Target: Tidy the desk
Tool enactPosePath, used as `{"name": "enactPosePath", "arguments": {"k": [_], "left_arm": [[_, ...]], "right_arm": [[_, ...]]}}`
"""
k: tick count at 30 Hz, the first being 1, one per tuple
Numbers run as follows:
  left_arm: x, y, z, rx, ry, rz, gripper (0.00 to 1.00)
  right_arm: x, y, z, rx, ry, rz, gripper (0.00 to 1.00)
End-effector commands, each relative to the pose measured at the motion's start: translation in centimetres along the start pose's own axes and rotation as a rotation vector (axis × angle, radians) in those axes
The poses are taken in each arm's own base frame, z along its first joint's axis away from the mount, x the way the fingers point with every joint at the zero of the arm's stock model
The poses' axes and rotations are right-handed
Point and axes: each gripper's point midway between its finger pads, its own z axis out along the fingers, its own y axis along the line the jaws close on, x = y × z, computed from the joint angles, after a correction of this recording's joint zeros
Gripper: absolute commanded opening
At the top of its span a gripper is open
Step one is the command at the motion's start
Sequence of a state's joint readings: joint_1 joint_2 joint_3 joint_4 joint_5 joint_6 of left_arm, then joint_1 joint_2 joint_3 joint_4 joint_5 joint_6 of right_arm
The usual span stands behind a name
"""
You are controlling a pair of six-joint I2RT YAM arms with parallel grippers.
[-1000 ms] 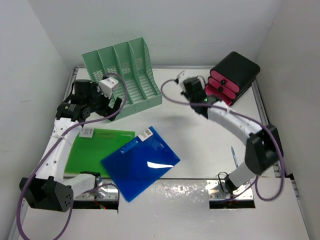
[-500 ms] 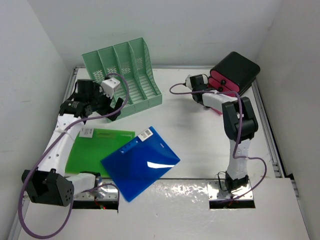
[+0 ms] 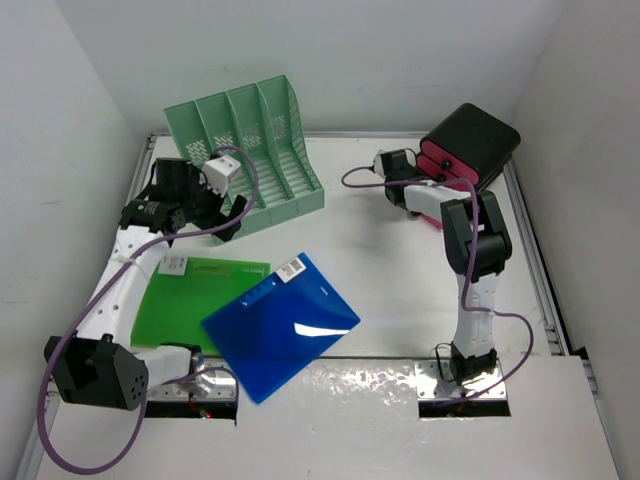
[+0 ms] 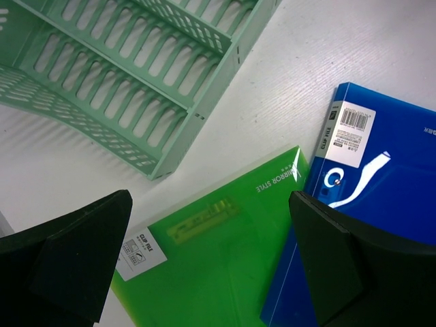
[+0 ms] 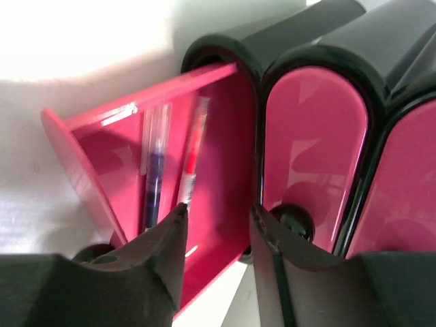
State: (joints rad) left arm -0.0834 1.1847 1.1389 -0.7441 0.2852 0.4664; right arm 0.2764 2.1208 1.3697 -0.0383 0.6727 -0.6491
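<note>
The white desk (image 3: 400, 270) holds a green clip file (image 3: 185, 300) partly under a blue folder (image 3: 280, 325) at the near left. My left gripper (image 3: 228, 218) hovers wide open and empty above the green file (image 4: 218, 272), beside the blue folder (image 4: 381, 204). My right gripper (image 3: 412, 190) is at the black-and-pink drawer box (image 3: 475, 135). In the right wrist view it (image 5: 218, 221) is open and empty over the pulled-out pink drawer (image 5: 225, 136), which holds a purple pen (image 5: 153, 177) and a red pen (image 5: 192, 157).
A mint-green slotted file rack (image 3: 250, 140) stands at the back left, close to my left wrist; it also shows in the left wrist view (image 4: 136, 75). White walls close in on three sides. Metal rails (image 3: 540, 270) edge the desk.
The right arm folded upright and its gripper moved right to the drawer box during the first half second; since then it has hardly moved. The left arm is nearly still.
</note>
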Motion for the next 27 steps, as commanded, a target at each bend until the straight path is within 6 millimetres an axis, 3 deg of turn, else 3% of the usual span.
{"name": "enactPosePath", "arguments": {"k": [1,3,5,6,7,8,11,12,14,15,17,18,19,21,27], "left_arm": [[-2.1,0.9,-0.7,-0.027,-0.069,0.013,1.0],[-2.2,0.7,-0.8,-0.021,-0.078,0.014,1.0],[-2.5,0.5,-1.1,-0.014,-0.092,0.013,1.0],[-2.6,0.5,-1.2,-0.013,-0.095,0.012,0.99],[-2.6,0.4,-1.5,-0.014,-0.103,0.014,0.99],[-2.7,0.2,-1.6,-0.007,-0.109,0.018,1.0],[-2.6,-0.1,-1.5,0.007,-0.117,0.027,1.0],[-2.4,-0.2,-1.4,0.013,-0.114,0.027,1.0],[-2.4,-0.6,-1.2,0.036,-0.121,0.038,1.0],[-2.3,-0.7,-1.1,0.044,-0.123,0.042,1.0],[-2.2,-1.1,-1.0,0.063,-0.127,0.06,1.0],[-2.2,-1.1,-1.1,0.063,-0.132,0.066,1.0],[-2.3,-1.3,-1.1,0.073,-0.139,0.081,1.0],[-2.3,-1.5,-1.3,0.084,-0.139,0.093,0.99],[-2.4,-2.0,-1.8,0.115,-0.145,0.142,1.0]], "right_arm": [[-1.2,-4.7,-3.0,0.071,-0.04,0.113,0.41],[-0.8,-4.9,-4.2,0.059,-0.04,0.167,0.44],[-0.7,-6.5,-6.6,0.055,-0.077,0.258,0.5],[-0.1,-5.1,-7.3,-0.013,-0.082,0.311,0.54],[-0.1,-5.8,-9.2,-0.04,-0.122,0.36,0.58],[0.2,-5.4,-10.2,-0.085,-0.131,0.393,0.65],[2.5,-2.1,-13.7,-0.261,-0.108,0.524,0.81],[4.8,0.3,-14.3,-0.321,-0.047,0.521,0.84],[6.8,1.9,-15.9,-0.391,0.002,0.61,0.88],[9.3,4.1,-16.5,-0.451,0.092,0.599,0.89],[11.1,5.7,-17.5,-0.521,0.134,0.66,0.9],[13.4,7.3,-17.3,-0.548,0.202,0.704,0.9],[14.6,7.9,-17.3,-0.562,0.231,0.742,0.89],[17.2,8.8,-17.4,-0.566,0.28,0.828,0.88],[21.6,9.8,-16.1,-0.543,0.348,1.001,0.79]]}}
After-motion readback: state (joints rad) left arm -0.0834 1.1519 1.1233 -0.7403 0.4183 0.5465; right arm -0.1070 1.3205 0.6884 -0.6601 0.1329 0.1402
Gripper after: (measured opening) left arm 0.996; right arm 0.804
